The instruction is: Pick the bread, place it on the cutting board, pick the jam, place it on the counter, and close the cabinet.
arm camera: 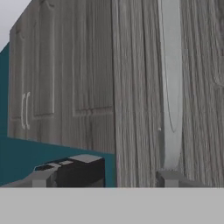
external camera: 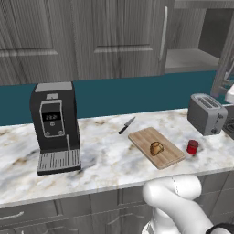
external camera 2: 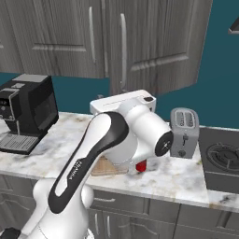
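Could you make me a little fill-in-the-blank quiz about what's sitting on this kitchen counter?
1. The small golden-brown bread piece lies on the light wooden ____.
2. The small red jam jar stands on the marble counter, between the board and the silver ____.
3. The black-handled knife lies between the board and the teal ____.

Missing words: cutting board; toaster; wall

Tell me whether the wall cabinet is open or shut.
Open: the cabinet door stands swung out, and a bare shelf shows inside to its left.
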Controlling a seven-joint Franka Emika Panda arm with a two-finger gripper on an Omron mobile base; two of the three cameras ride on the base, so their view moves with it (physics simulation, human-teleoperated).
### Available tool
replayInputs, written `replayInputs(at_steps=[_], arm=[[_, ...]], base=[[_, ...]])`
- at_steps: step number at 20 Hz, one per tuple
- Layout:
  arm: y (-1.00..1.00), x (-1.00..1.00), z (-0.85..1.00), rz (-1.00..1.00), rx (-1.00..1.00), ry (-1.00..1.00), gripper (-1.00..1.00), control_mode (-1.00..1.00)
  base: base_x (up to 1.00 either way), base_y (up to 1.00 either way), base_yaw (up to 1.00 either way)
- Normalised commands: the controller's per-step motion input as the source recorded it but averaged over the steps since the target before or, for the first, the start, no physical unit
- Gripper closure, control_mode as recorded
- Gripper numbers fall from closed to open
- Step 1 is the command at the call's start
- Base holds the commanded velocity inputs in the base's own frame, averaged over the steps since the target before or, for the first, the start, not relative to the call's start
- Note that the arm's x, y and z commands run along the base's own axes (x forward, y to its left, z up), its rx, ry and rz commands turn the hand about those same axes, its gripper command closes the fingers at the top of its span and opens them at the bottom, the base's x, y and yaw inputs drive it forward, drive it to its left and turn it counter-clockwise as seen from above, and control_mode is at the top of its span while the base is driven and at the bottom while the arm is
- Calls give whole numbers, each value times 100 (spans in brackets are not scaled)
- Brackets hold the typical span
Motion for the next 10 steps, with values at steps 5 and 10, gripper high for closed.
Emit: replayInputs(at_steps=[5,10], arm=[[20,63,0,0,0,0,-100,-100],[19,63,0,0,0,0,-100,-100]], base=[[0,0,0],[0,0,0]])
